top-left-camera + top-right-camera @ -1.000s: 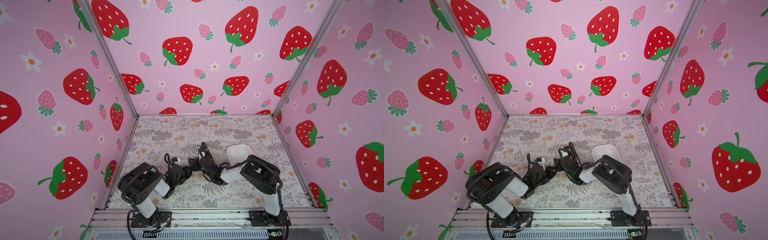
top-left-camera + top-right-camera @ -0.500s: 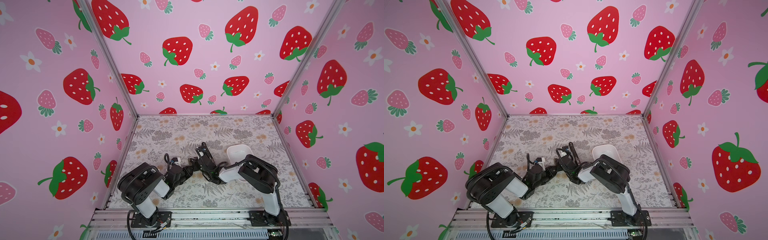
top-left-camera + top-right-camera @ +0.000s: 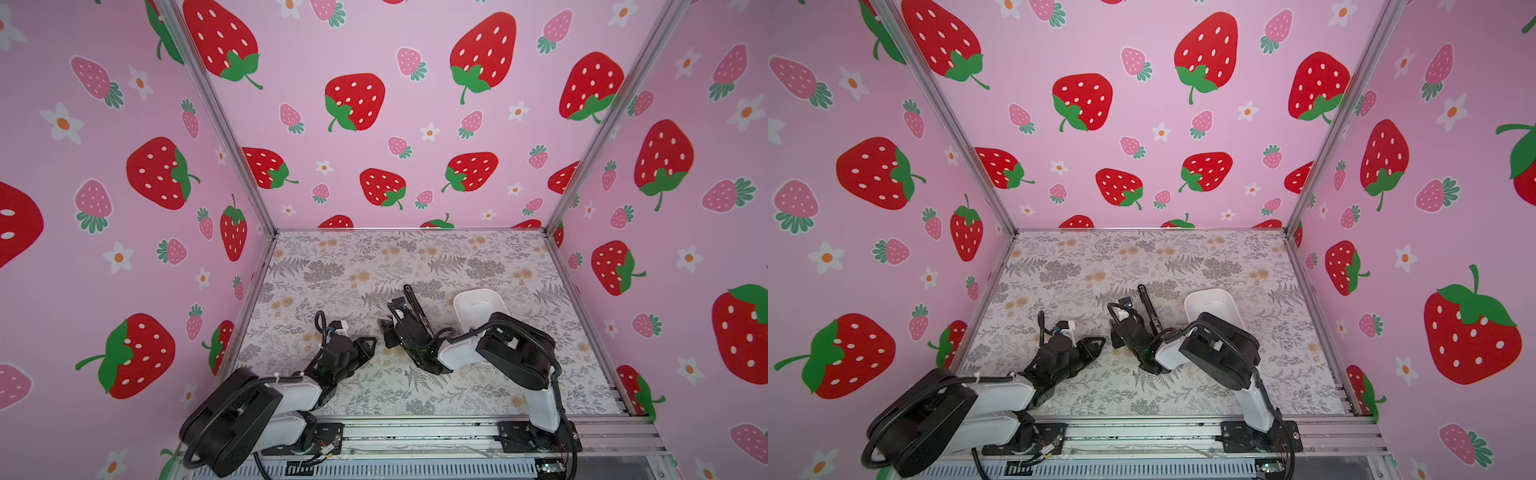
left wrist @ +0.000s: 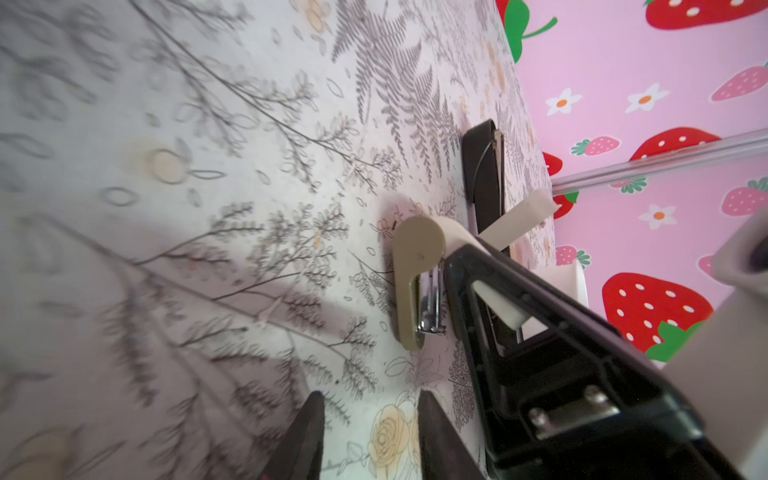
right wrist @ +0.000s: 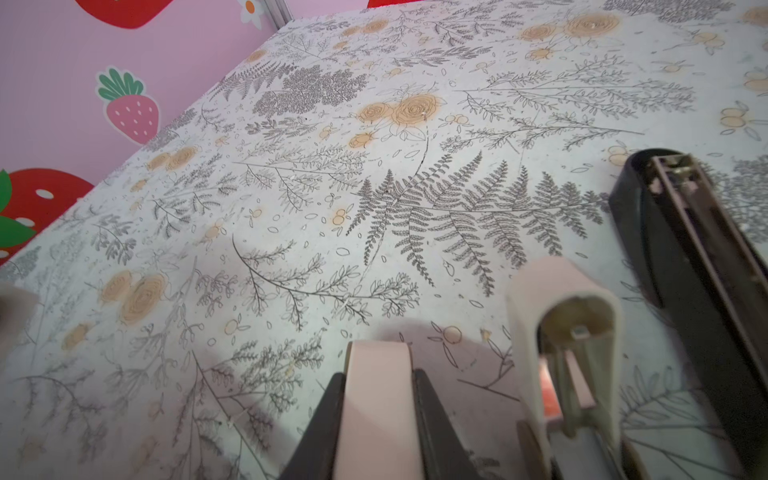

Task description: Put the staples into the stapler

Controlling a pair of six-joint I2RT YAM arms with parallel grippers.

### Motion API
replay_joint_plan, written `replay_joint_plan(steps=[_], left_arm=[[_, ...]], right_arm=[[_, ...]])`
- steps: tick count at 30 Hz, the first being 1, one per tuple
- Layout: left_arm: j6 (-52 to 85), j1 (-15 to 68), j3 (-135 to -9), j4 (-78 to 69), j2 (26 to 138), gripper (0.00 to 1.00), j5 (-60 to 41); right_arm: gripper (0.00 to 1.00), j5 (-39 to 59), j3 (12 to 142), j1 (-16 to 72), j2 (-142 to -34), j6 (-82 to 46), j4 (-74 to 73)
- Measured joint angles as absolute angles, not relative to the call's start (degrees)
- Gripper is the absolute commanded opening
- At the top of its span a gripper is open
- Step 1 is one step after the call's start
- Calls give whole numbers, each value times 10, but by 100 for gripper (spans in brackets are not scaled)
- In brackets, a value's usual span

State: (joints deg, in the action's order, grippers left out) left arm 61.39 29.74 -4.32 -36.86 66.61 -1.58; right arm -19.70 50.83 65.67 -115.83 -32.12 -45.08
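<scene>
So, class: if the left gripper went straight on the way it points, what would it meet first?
Probably the open pale stapler, just ahead of the left gripper and clamped by the right gripper; depth is hard to judge.

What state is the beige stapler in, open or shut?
Open: the beige stapler is splayed in two halves, its metal magazine exposed.

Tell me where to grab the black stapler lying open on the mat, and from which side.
Grip the black stapler across its narrow width, jaws on the two long black sides, nearer its rounded far end. Come from above: it lies long and slim, its metal channel seems to face up, and its other end sits close to the pink stapler clamped in the right gripper.
</scene>
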Motion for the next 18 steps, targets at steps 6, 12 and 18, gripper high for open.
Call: replay_joint_plan(steps=[6,12,18], left_arm=[[583,251,-48,-125,361,47,16],[546,210,-93,23,251,50,18],[498,205,-173,49,328,49,6]], right_arm=[[32,-191,427,673,-1127,-278,-510],[50,-172,385,690,-1097,-251,-528],[51,-174,367,701,-1040,-237,-531]])
